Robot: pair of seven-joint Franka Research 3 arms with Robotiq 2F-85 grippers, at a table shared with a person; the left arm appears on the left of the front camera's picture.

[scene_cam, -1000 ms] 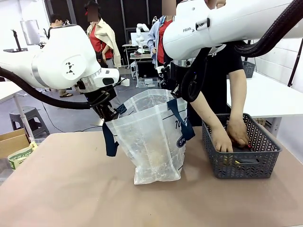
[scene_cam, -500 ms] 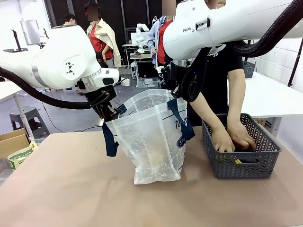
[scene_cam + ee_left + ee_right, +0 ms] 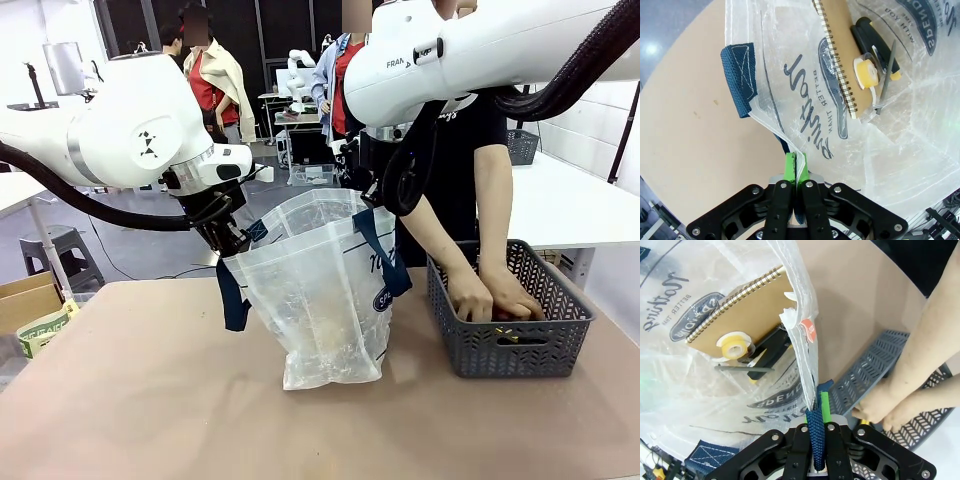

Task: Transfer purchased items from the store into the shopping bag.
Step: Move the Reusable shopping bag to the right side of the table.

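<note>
Only the person's hands (image 3: 472,297) shifted in the basket (image 3: 510,350); you kept left gripper (image 3: 796,161) and right gripper (image 3: 819,406) clamped on the shopping bag (image 3: 320,300), rightly holding its mouth wide.

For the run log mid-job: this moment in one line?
left claw: shut on translucent plastic shopping bag rim | right claw: shut on its navy strap | person's hands: in dark grey mesh basket | in bag: brown spiral notebook
</note>
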